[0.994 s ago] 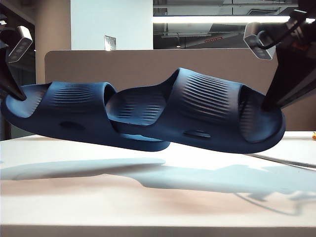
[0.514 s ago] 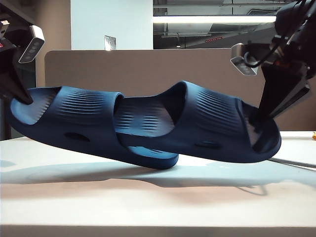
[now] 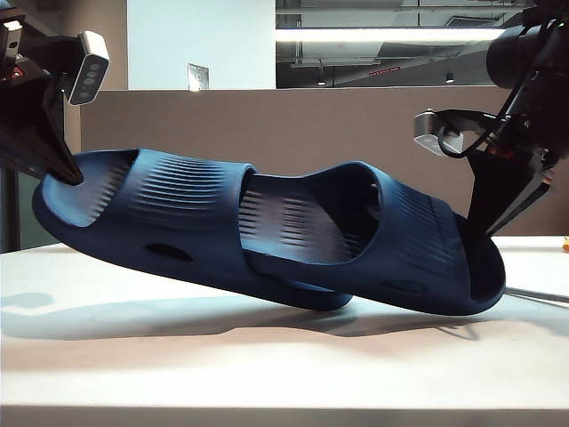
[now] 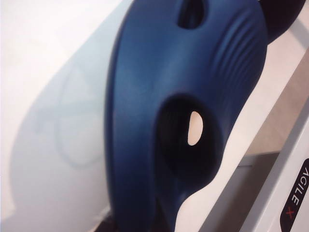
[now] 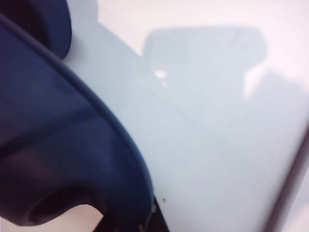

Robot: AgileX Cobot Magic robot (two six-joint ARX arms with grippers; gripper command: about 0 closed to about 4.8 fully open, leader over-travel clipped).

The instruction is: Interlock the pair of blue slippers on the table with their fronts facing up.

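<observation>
I am looking across a wide, flat, off-white matte worktop point(image 3: 178, 356) at two matching dark navy foam slide sandals with ribbed straps and oval side holes. The left slipper point(image 3: 151, 227) is sitting tilted, its outer end raised and its inner end sloping down toward the middle. My left gripper point(image 3: 69, 176) is reaching in from the left edge of the exterior view, its jaws closed on that raised end. The right slipper point(image 3: 391, 245) is overlapping the left one: the left slipper's lower end is passing under its sole, so the two are nested together with straps facing up. My right gripper point(image 3: 469, 233) is coming down at the right side, its jaws clamped on the right slipper's outer end. That end is sitting low, close to the worktop; I cannot tell whether it is touching. A brown-grey fabric divider panel point(image 3: 293, 124) is standing behind the pair.
</observation>
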